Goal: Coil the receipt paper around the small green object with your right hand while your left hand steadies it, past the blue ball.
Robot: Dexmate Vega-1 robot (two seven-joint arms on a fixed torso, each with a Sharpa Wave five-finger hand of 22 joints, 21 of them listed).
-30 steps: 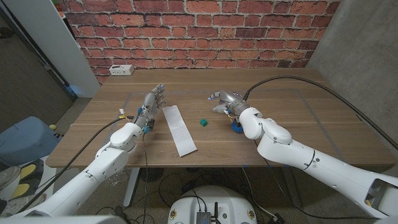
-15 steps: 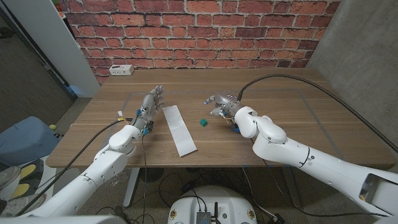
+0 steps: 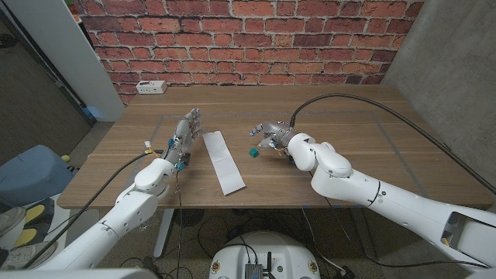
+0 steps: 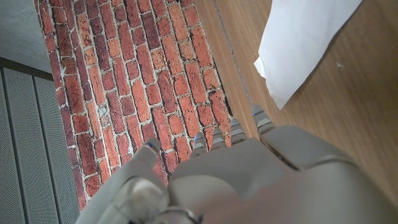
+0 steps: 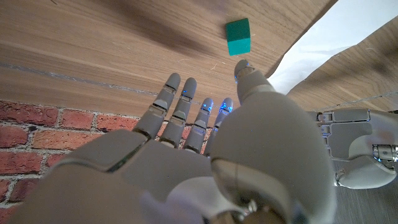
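Head view, present moment. Receipt paper (image 3: 222, 160) lies flat and uncoiled at table centre. The small green object (image 3: 253, 153) sits at its 3 o'clock, apart from the strip. The right hand (image 3: 268, 132), fingers spread and grasping nothing, hovers at the object's 1 o'clock, apparently approaching for the wrap. The left hand (image 3: 184, 133), fingers extended and empty, stands at the paper's 9 o'clock, presumably ready to steady it.

right hand (image 5: 186, 124) seen with fingers spread, green cube (image 5: 237, 37) near fingertips, receipt paper (image 5: 336, 43) beside, left hand (image 5: 357, 146) beyond
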